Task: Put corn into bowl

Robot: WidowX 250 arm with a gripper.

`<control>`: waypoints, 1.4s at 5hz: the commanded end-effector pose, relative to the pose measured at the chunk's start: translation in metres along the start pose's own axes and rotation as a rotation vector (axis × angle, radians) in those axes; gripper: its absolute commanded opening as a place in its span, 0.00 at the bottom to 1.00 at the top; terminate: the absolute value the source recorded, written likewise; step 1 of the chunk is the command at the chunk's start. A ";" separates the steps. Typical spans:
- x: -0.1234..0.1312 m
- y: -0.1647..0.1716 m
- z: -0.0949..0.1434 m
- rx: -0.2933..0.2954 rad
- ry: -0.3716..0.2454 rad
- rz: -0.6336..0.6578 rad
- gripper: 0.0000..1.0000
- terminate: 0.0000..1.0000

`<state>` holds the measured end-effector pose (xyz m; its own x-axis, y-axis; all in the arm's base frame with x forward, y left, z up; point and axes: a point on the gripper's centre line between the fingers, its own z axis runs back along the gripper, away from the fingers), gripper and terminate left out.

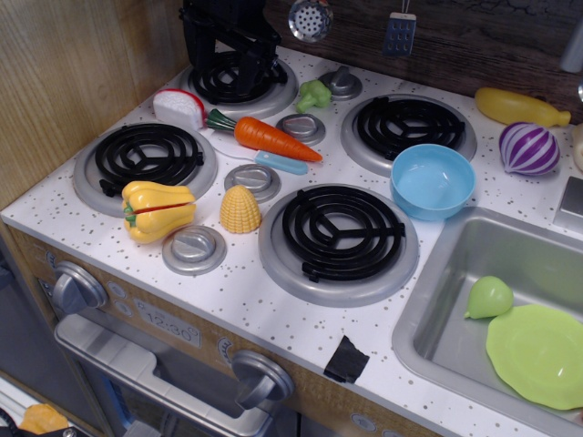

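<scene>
Your corn [240, 209] stands dome-up on the stovetop between the two front burners, just beside the yellow pepper [158, 210] at its 9 o'clock. Bowl [433, 180] sits at corn's 3 o'clock, well apart, empty. Gripper [239, 56] hangs over the back-left burner; jaws open.

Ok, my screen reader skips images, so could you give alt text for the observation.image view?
A small ridged yellow plastic corn piece sits on a white speckled toy stovetop, apart from an empty round light-blue plastic bowl. The dark end effector hangs over the back-left burner.
</scene>
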<state>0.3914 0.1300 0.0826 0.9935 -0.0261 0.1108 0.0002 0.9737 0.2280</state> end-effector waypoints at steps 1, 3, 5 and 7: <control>0.000 0.000 0.000 0.000 0.000 0.000 1.00 0.00; -0.041 -0.013 0.030 0.010 0.084 0.077 1.00 0.00; -0.092 -0.045 0.024 -0.014 0.053 0.072 1.00 0.00; -0.088 -0.058 -0.002 -0.058 -0.020 0.035 1.00 0.00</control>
<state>0.3030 0.0693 0.0435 0.9919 0.0215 0.1249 -0.0383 0.9902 0.1340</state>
